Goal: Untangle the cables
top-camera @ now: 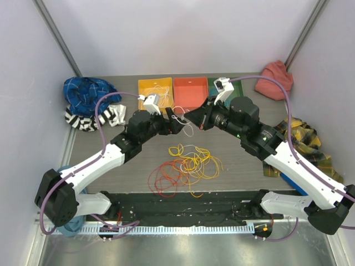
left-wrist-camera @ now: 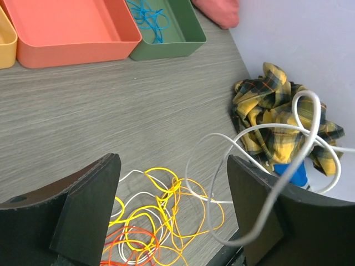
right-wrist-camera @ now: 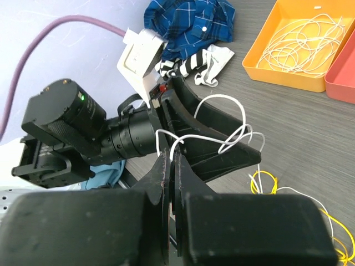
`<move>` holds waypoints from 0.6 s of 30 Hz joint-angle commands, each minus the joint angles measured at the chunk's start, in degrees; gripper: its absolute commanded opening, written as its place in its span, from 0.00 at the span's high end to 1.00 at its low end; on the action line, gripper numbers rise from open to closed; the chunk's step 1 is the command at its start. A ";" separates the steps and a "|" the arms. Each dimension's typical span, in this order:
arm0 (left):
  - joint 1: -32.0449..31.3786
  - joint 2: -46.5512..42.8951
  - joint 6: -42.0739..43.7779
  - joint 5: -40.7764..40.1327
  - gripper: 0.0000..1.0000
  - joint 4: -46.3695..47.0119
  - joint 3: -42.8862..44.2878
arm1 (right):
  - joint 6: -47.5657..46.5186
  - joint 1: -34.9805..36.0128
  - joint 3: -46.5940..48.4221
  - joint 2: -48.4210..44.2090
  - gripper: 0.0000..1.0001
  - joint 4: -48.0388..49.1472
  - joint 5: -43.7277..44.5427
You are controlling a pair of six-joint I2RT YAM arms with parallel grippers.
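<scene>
The left gripper (top-camera: 171, 123) is standing wide open, gripping nothing, a white cable (left-wrist-camera: 306, 93) draping across one finger; the right gripper (top-camera: 192, 118) is pinching that white cable between closed jaws; the remaining cables (top-camera: 186, 163) are lying tangled on the table (top-camera: 238, 172) below both.

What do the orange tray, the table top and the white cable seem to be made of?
Orange tray: likely plastic, matte, with smooth moulded rounded edges. Table top: grey wood-grain laminate, perhaps; streaks show. White cable: plastic-sheathed wire, slightly glossy, bending in soft loops.
</scene>
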 commanded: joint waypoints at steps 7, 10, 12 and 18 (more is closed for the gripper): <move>-0.06 2.52 -5.09 5.89 0.21 17.51 -5.34 | 1.76 -0.02 2.03 -1.52 0.99 2.12 -1.57; -0.15 4.80 -7.20 7.47 0.22 22.69 -6.84 | 1.85 -0.02 2.56 -1.52 0.99 2.56 -1.48; -0.06 5.94 -8.95 7.91 0.24 27.24 -8.50 | 1.85 0.07 2.82 -1.35 0.99 2.74 -1.66; -0.06 8.67 -11.60 10.55 0.43 32.98 -10.00 | 1.93 0.07 3.18 -1.08 0.99 3.09 -1.57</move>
